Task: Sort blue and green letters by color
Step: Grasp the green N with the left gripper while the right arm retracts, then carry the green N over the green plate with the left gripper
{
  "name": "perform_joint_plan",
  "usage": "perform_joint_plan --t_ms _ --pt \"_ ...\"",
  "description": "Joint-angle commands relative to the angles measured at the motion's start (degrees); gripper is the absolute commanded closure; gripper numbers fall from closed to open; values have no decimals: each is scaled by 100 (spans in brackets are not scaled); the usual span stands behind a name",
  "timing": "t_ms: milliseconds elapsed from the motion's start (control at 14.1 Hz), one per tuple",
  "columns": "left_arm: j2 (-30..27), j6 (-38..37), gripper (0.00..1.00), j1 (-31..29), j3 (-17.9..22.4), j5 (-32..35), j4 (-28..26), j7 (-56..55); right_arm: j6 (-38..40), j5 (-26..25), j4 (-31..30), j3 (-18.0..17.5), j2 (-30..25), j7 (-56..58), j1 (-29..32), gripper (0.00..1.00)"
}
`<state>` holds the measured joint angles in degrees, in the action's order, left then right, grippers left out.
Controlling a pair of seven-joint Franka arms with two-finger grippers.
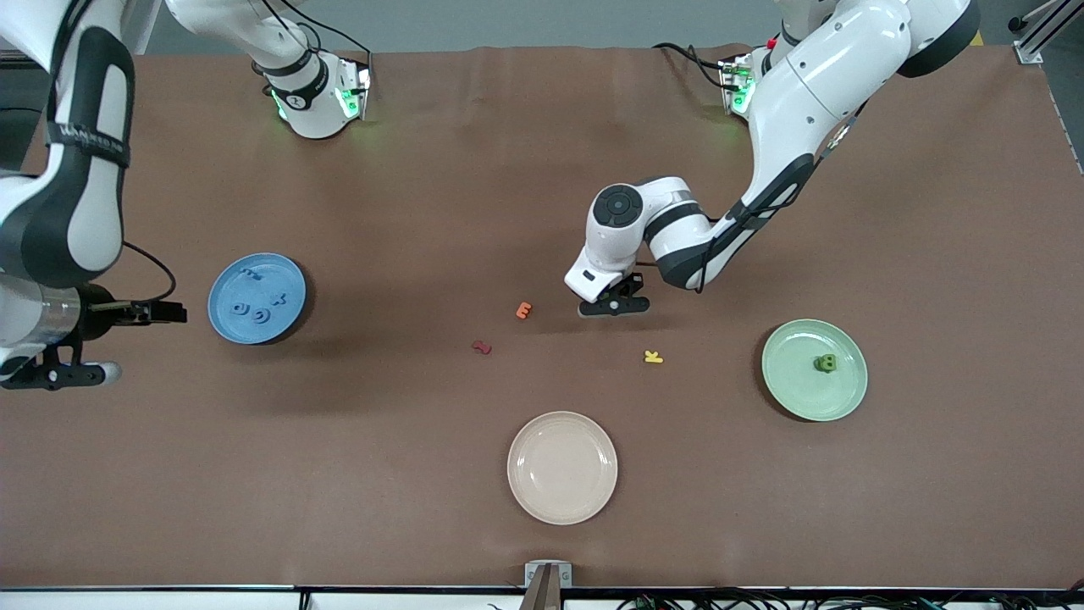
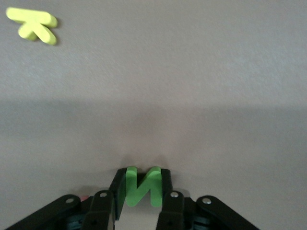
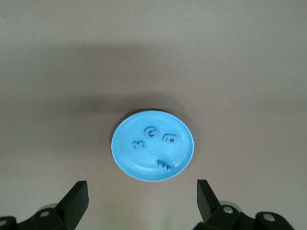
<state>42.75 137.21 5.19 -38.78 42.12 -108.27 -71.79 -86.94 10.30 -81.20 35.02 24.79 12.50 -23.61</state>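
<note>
Plainly green "N", yellow "K"

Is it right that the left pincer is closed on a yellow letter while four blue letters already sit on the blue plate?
Not quite. In the left wrist view the left pincer grips a green letter; the yellow letter lies untouched on the table. The four blue letters do sit on the blue plate.

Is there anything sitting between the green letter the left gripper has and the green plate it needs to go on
Nothing visible blocks it. The left gripper is shut on the green letter N down at the table. The yellow letter K lies off the direct line to the green plate, nearer the front camera, and can be lifted over.
</note>
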Motion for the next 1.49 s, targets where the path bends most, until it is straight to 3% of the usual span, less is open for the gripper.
perform_joint_plan --t_ms 0,213,355,496,851,1418 --pt "-345 -72 97 -184 -24 121 -36 -28 325 -711 -89 -1502 -694 -896 873 0" --pt "-653 -72 100 -395 -24 121 -19 24 441 -1161 -220 -2882 -1185 -1092 1934 0" --pt "-794 -185 100 -614 -24 121 95 261 458 -1275 -387 -3351 -1458 -1092 2368 0" --pt "-821 -344 100 -825 -24 121 183 620 441 -1276 -642 -3422 -1809 -1066 2518 0" --pt "-821 -353 100 -1502 -24 121 333 1622 537 -1285 -617 -4187 -1996 -1039 3292 0" --pt "-891 -414 100 -2329 -33 42 614 2810 423 -1294 -283 -4179 -1943 -1074 3266 0"
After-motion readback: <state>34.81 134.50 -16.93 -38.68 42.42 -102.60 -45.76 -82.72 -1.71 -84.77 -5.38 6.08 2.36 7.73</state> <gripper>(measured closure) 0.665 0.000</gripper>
